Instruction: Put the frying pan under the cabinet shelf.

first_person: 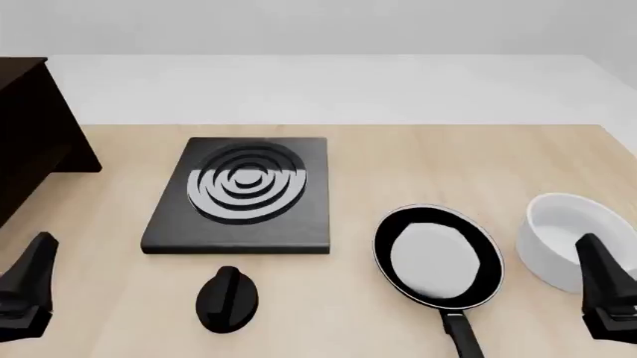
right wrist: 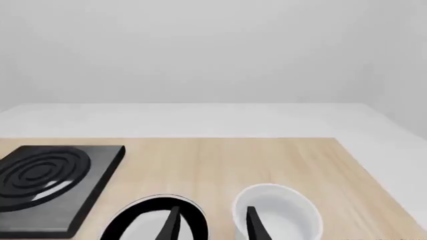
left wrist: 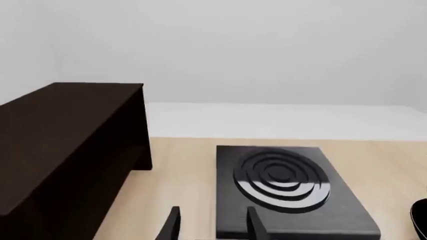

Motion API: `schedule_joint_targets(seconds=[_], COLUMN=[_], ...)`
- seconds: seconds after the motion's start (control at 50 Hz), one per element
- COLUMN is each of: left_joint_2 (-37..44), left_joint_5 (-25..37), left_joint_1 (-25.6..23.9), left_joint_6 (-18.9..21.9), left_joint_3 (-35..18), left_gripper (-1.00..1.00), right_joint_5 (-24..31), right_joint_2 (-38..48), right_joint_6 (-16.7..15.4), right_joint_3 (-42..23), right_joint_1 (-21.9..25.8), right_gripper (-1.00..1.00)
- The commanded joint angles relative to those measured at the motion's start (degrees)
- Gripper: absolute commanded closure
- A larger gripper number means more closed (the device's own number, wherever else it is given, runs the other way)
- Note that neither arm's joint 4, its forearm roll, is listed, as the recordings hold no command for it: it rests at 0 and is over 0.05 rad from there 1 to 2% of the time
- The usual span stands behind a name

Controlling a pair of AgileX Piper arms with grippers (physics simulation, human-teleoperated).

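The pan (first_person: 438, 256) was round, shallow and black, with a pale grey inner base and a straight black handle that pointed toward the near edge of the table (first_person: 418, 164). It lay on the right part of the table, well apart from the cabinet (first_person: 30, 134), which stood at the far left as a dark brown block with a flat top.

Between them lay the black stove plate (first_person: 242, 195) with grey rings, and a small black knob (first_person: 228, 298) sat just in front of it. A white bowl (first_person: 568, 237) stood just beside the pan on its right.

The left gripper (left wrist: 212, 227) had its fingers spread, and nothing was between them. The right gripper (right wrist: 212, 227) was also parted and held nothing, above the gap between pan and bowl.
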Motion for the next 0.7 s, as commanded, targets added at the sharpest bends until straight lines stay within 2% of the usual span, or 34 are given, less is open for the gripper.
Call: schedule_joint_targets(seconds=[0.02, 0.1, 0.12, 0.14, 0.2, 0.22, 0.28, 0.3, 0.34, 0.38, 0.4, 0.44, 0.46, 0.48, 0.52, 0.54, 0.56, 0.58, 0.62, 0.64, 0.66, 0.68, 0.7], left_joint_2=[2.96, 5.23, 8.77, 11.21, 11.91, 14.39, 14.84, 18.58, 19.33, 23.97, 22.61, 24.38, 23.2, 25.51, 27.39, 31.13, 31.21, 33.54, 33.57, 39.34, 39.4, 41.09, 44.99], left_joint_5=[-2.06, -3.53, -5.61, -6.83, -5.83, -5.84, -3.84, -4.1, -3.2, -3.18, -2.51, -1.68, -0.5, -0.35, -0.71, -1.86, -1.92, -1.54, -1.54, -0.13, -0.13, -0.26, 1.34], left_joint_1=[-0.83, 0.05, 1.15, 0.64, -0.84, -3.31, -4.59, -6.05, -7.2, -9.94, -9.87, -12.71, -13.86, -14.53, -14.34, -16.24, -16.24, -18.68, -18.68, -20.71, -20.71, -20.52, -20.0], left_joint_6=[0.96, 2.48, 2.17, 2.26, 1.54, 2.02, 2.58, 0.74, 0.84, -0.12, 1.07, 1.96, 1.46, 1.21, 1.93, 4.91, 4.91, 6.85, 6.85, 4.06, 4.06, 6.74, 4.08], left_joint_3=[0.3, -0.19, -0.7, -1.18, -2.62, -3.94, -6.71, -8.6, -10.35, -12.65, -13.43, -15.86, -17.31, -18.53, -19.28, -21.27, -21.28, -23.95, -23.98, -28.16, -28.22, -29.98, -33.21], left_gripper=[-1.0, -1.0, -1.0, -1.0, -1.0, -1.0, -1.0, -1.0, -1.0, -1.0, -1.0, -1.0, -1.0, -1.0, -1.0, -1.0, -1.0, -1.0, -1.0, -1.0, -1.0, -1.0, -1.0], right_joint_5=[-0.44, -0.83, -1.17, -0.45, 0.03, 0.21, 0.16, 0.3, 0.09, 0.29, 0.49, 0.39, 0.41, 0.41, 0.16, 0.22, 0.22, 0.34, 0.34, 0.2, 0.29, 0.29, 0.27], right_joint_2=[0.55, 0.87, 1.2, 0.57, 0.21, 0.14, 0.13, 0.07, 0.19, 0.08, 0.03, 0.07, 0.0, 0.0, 0.18, 0.19, 0.18, 0.15, 0.15, 0.21, 0.21, 0.21, 0.26], right_joint_6=[1.06, 1.07, 1.19, 0.97, 1.24, 1.01, 1.23, 1.03, 1.22, 1.0, 1.08, 1.15, 1.1, 1.1, 1.22, 1.09, 1.09, 1.06, 1.06, 1.29, 1.13, 1.13, 1.12], right_joint_3=[-0.04, 0.03, 0.06, -0.05, -0.19, -0.3, -0.24, -0.33, -0.23, -0.33, -0.48, -0.4, -0.36, -0.36, -0.29, -0.35, -0.35, -0.43, -0.43, -0.35, -0.44, -0.44, -0.46], right_joint_1=[0.07, 0.07, 0.06, 0.08, 0.06, 0.08, 0.06, 0.08, 0.06, 0.08, 0.08, 0.07, 0.08, 0.08, 0.06, 0.08, 0.08, 0.08, 0.08, 0.05, 0.08, 0.08, 0.08], right_gripper=[-1.0, -1.0, -1.0, -1.0, -1.0, -1.0, -1.0, -1.0, -1.0, -1.0, -1.0, -1.0, -1.0, -1.0, -1.0, -1.0, -1.0, -1.0, -1.0, -1.0, -1.0, -1.0, -1.0])
